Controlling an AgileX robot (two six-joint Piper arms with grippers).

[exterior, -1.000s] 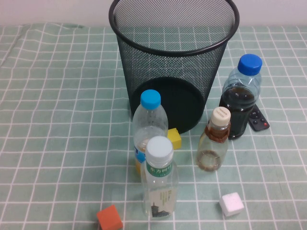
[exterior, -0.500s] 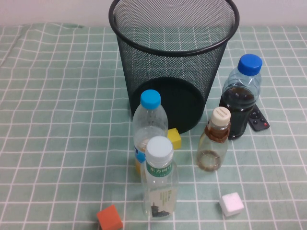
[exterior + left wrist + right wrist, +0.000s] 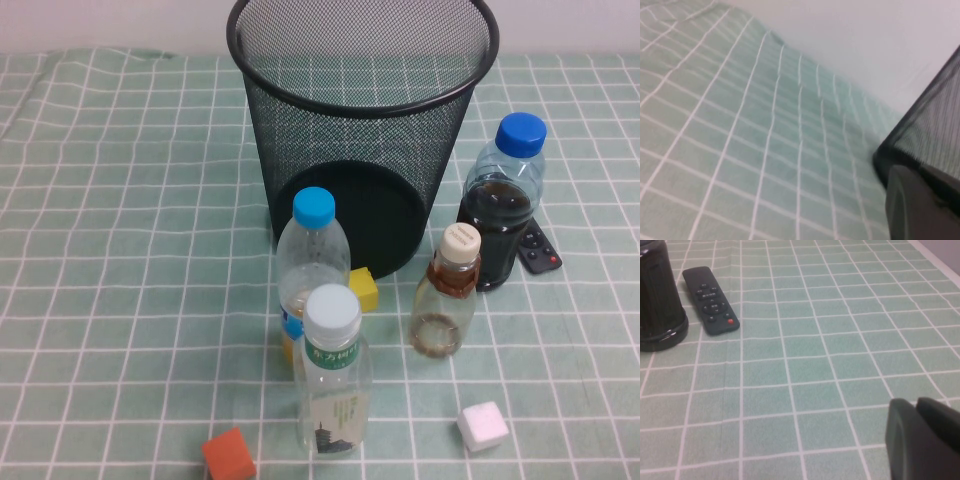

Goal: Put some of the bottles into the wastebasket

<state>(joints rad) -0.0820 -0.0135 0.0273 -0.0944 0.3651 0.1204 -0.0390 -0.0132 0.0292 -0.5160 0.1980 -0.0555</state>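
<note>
Green checked tabletop: wastebasket upright, four bottles standing before it. Left hand away from wastebasket, right hand short of remote; grip state unclear.

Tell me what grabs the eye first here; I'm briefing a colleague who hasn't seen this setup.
The big black wire-mesh wastebasket dominates the far middle of the green checked tablecloth. In front of it stand four bottles: a white-capped bottle nearest, a blue-capped bottle with orange liquid behind it, a cream-capped bottle to the right, and a dark-liquid bottle beside a remote control. Neither claw appears in the high view; each wrist view shows only a dark edge.
</note>
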